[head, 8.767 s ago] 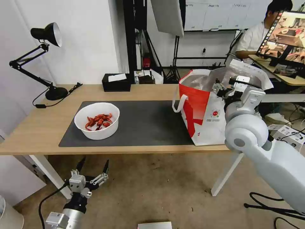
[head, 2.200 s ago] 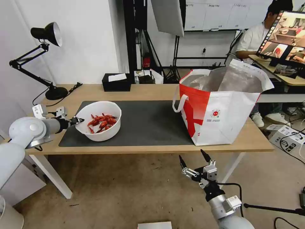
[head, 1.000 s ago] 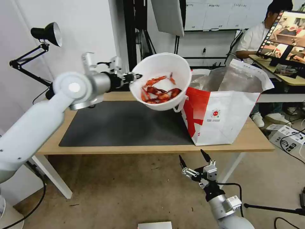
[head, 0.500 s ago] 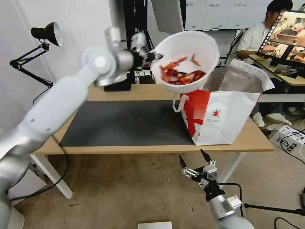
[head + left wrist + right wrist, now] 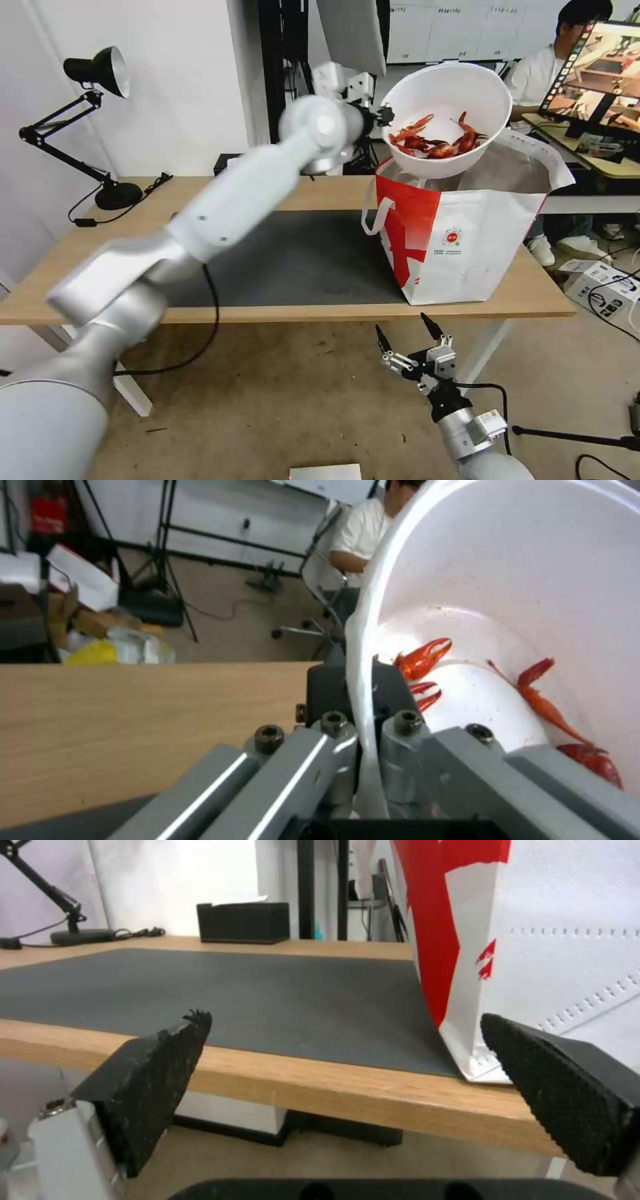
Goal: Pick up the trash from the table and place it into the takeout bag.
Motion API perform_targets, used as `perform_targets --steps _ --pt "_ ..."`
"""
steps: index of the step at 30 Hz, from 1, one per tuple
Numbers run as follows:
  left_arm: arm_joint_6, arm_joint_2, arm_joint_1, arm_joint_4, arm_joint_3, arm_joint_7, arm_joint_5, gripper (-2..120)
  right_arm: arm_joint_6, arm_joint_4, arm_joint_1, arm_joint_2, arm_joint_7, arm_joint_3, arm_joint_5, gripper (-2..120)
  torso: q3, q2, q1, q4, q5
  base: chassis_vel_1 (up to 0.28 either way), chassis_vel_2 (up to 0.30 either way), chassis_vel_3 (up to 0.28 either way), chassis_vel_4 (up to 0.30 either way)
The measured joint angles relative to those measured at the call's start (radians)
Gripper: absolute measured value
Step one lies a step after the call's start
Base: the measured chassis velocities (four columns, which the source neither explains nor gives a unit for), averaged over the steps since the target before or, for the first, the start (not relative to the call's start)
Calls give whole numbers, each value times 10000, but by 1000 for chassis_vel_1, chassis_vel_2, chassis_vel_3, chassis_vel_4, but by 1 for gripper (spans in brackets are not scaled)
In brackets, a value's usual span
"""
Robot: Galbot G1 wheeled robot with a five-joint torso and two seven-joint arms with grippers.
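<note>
— Where is the bowl right now?

— My left gripper [image 5: 385,117] has it by the rim. The jaws are pressed together on the near edge of the white bowl [image 5: 448,120], one inside the wall and one outside; in the left wrist view the rim [image 5: 363,700] runs straight down between them. My left arm [image 5: 233,200] reaches up and across the table [image 5: 87,260], so the bowl hangs in the air, clear of the table.

— And against the bag?

— The bowl sits over the open mouth of the takeout bag [image 5: 460,240], its underside just above the bag's top edge on the red side. It tilts toward me, so I can see inside: the red crayfish shells [image 5: 433,140] are gathered at the low side of the bowl. In the left wrist view a claw [image 5: 423,657] lies just past my jaws.

— The bag itself?

— It stands upright on the right end of the table, partly on the dark grey mat [image 5: 300,257], foil lining showing.

— Your other side?

— My right gripper [image 5: 407,333] is low, in front of the table edge and a little above it, jaws spread wide with nothing between them. In its wrist view the pads [image 5: 157,1075] frame the table edge and the bag's bottom corner [image 5: 480,1060].
</note>
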Motion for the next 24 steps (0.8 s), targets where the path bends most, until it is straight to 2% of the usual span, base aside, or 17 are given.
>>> perform_targets --steps 5,8,15,22,24 --pt "-455 88 259 -138 412 4 950 0 0 0 0 -1 0 0 0 100 -1 0 0 2 -1 0 0 0 0" --pt "-741 350 434 -534 702 206 1573 0 0 0 0 0 0 0 0 100 -1 0 0 5 -2 0 0 0 0" --pt "-578 971 439 -1440 1087 896 1686 0 0 0 0 0 0 0 0 100 -1 0 -1 4 -3 0 0 0 0" --pt "-298 1202 360 -1699 1195 1289 1577 0 -1 0 0 0 0 0 0 100 -1 0 -1 3 -2 0 0 0 0" --pt "-3 1270 337 -1816 1237 1482 1358 0 -1 0 0 0 0 0 0 100 -1 0 -1 3 -3 0 0 0 0"
